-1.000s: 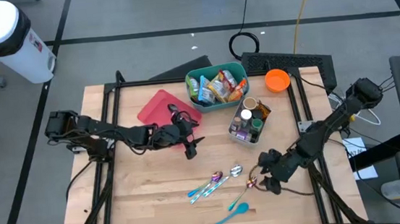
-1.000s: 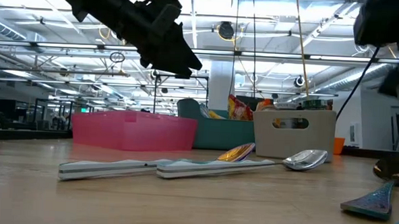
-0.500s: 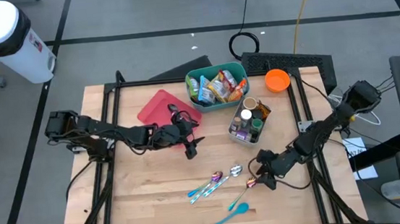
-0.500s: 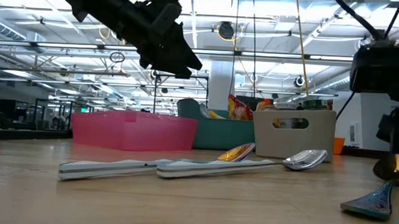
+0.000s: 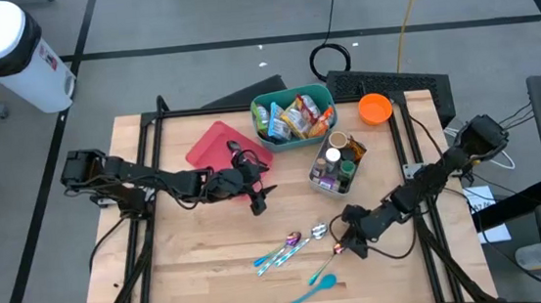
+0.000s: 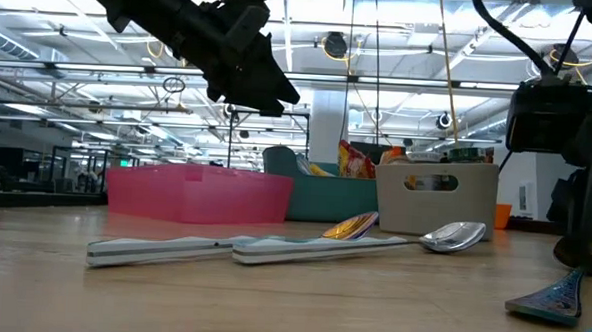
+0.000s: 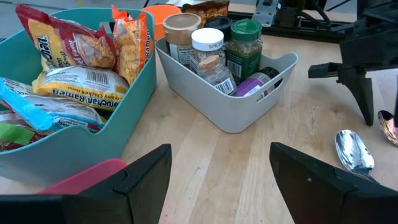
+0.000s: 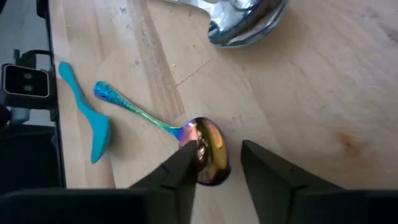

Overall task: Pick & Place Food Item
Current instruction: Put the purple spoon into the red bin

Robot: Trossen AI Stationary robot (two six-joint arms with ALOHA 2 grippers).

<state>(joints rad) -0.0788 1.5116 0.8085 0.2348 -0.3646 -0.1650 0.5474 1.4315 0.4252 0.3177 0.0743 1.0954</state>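
Between the right gripper's point(image 8: 214, 171) dark fingers lies a spoon point(image 8: 207, 150) with an iridescent gold-pink bowl and a rainbow handle going glittery blue. Beside it is a plain turquoise spoon point(image 8: 93, 127); beyond, a mirror-silver one point(image 8: 245, 22). Ahead of the black left gripper point(image 7: 217, 177): a teal bin point(image 7: 134, 121) of yellow, orange and red packets (barcoded), a grey caddy point(image 7: 239, 106), and a pink tray point(image 5: 219, 144).

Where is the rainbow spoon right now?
High view: the rainbow spoon lies front-right on the table, between the silver spoon and the teal spoon, its bowl between the right gripper fingers.
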